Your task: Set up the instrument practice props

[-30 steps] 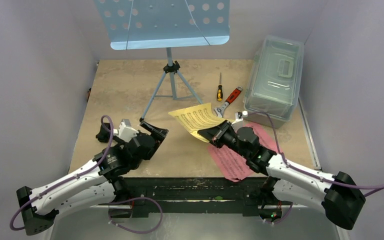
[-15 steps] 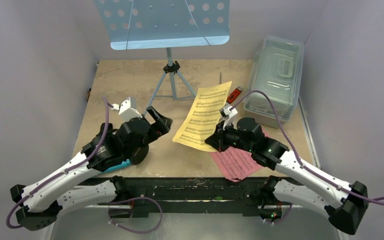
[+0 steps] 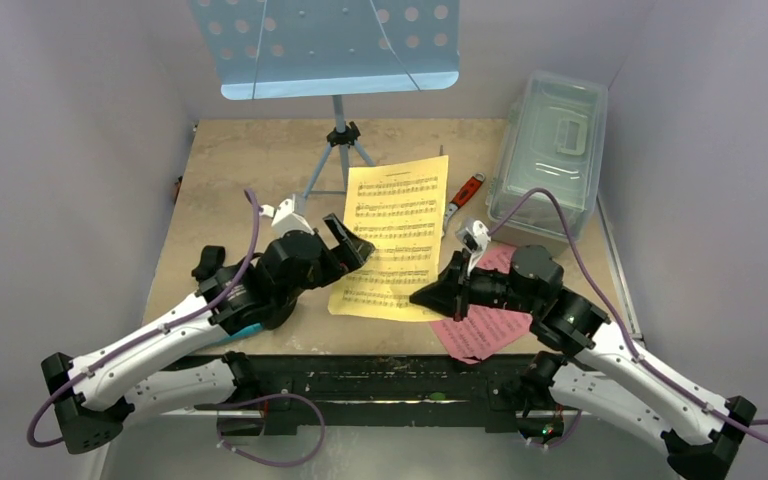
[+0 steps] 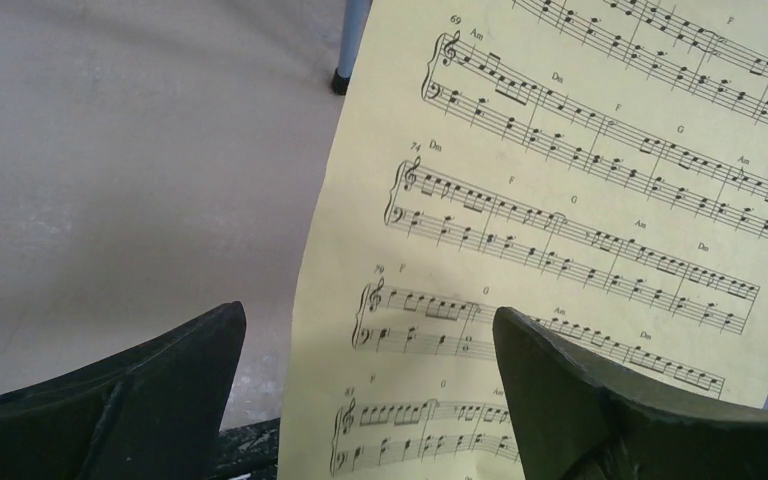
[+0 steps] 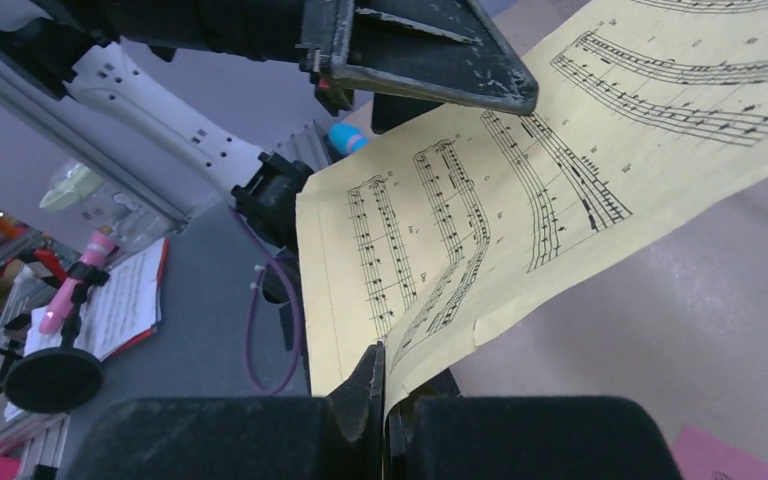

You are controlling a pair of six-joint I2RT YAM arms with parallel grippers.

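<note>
My right gripper [image 5: 384, 395] pinches the yellow page [image 3: 397, 235] by its lower edge. My left gripper [image 4: 365, 330] is spread wide at its left edge. The clear box [image 3: 550, 150] is lidded, contents unclear.

The yellow page [image 3: 393, 235] is thin, smooth, matt paper printed with black staves. The pink page [image 3: 485, 325] is matt paper too. The music stand [image 3: 325, 45] has a light blue desk that looks like painted sheet metal, smooth with a faint sheen and punched with round holes; its legs are slim tubes in the same finish. The table [image 3: 240, 170] is a mottled tan board, matt. The box [image 3: 550, 150] is clear, glossy plastic. The left fingers [image 4: 580, 410] are black, matt and scuffed with pale wear marks; the right fingers [image 5: 260, 440] are black and matt. The arm shells [image 3: 150, 350] are smooth white plastic.
</note>
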